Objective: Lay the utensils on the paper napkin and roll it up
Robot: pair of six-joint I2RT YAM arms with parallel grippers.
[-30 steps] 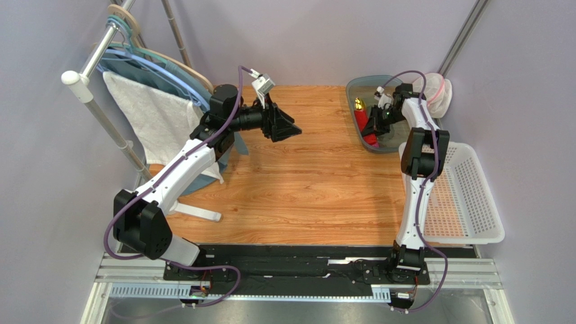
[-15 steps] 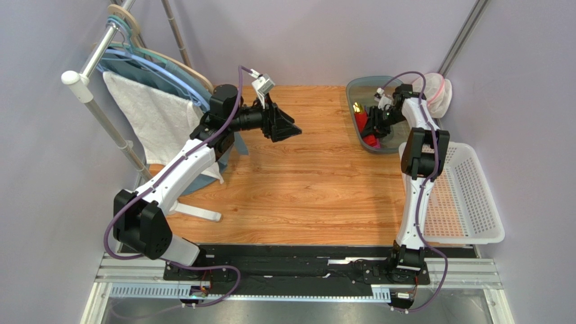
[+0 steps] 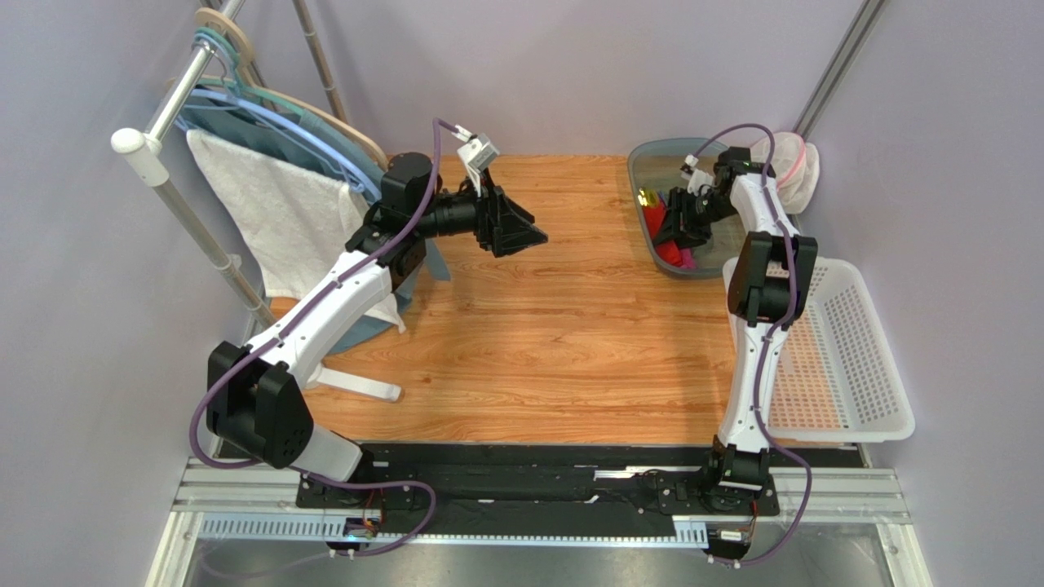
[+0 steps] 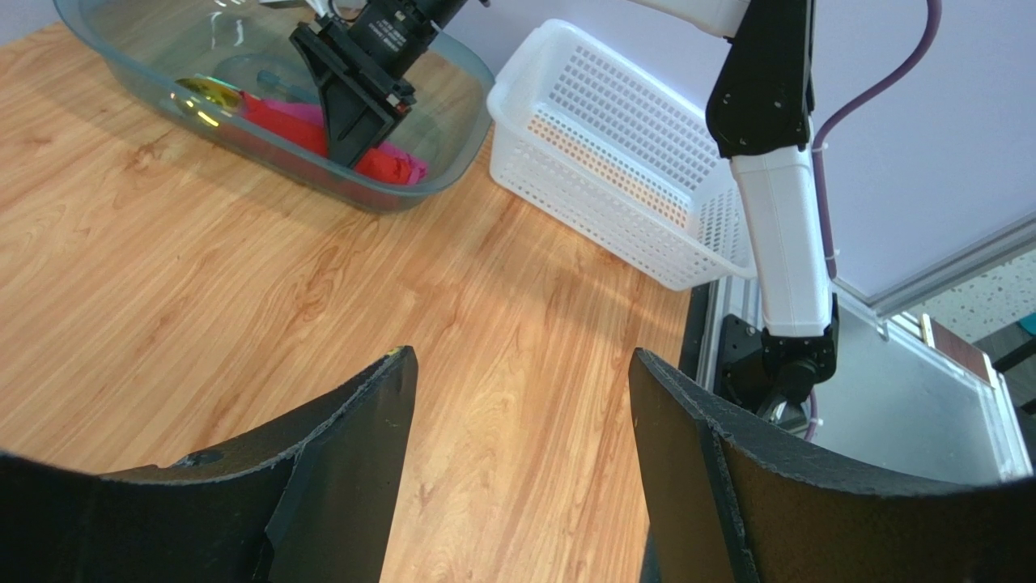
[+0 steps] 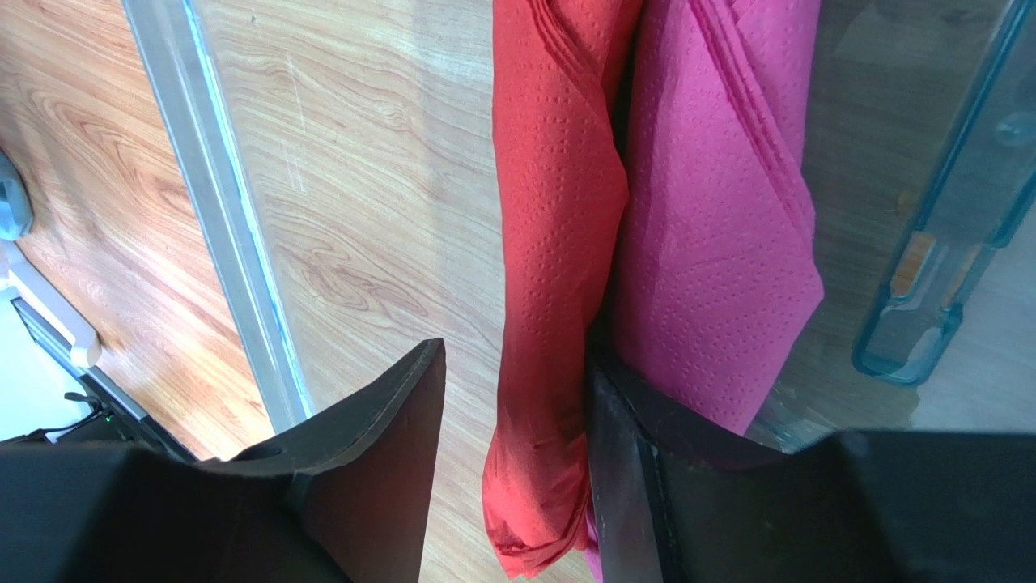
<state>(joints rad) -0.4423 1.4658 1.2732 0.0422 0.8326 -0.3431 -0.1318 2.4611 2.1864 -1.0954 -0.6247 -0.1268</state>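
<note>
- Right gripper (image 5: pixel 513 360) is inside the tub (image 3: pixel 646 157), jaws partly apart around the red napkin (image 5: pixel 553 207), which touches only one finger.
- Risk: closing could snag the pink napkin (image 5: pixel 718 219) alongside it, or tear the thin paper.
- Left gripper (image 4: pixel 521 355), well apart from the tub, gapes empty.
- No utensils visible; no writing readable.

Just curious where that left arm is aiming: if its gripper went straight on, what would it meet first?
Probably the right arm, which is across from the open left gripper. If it cleared the arm, the side wall seems next in line, though depth is unclear.
</note>
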